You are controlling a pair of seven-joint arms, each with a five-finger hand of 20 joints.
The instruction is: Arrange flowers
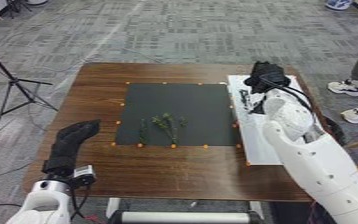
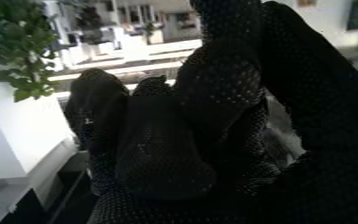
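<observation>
The sprigs (image 1: 167, 124) lie on the near part of the black mat (image 1: 171, 100), set back from the near edge of the table (image 1: 202, 175). The left hand (image 1: 71, 137) is over the left edge, its fingers loosely open. The right hand (image 1: 266, 77) is over the far end of the white board (image 1: 261, 145), by the far right corner; it is closed. Its arm (image 1: 304, 150) blocks part of the board and right edge. A tripod (image 1: 11, 80) stands left of the table.
</observation>
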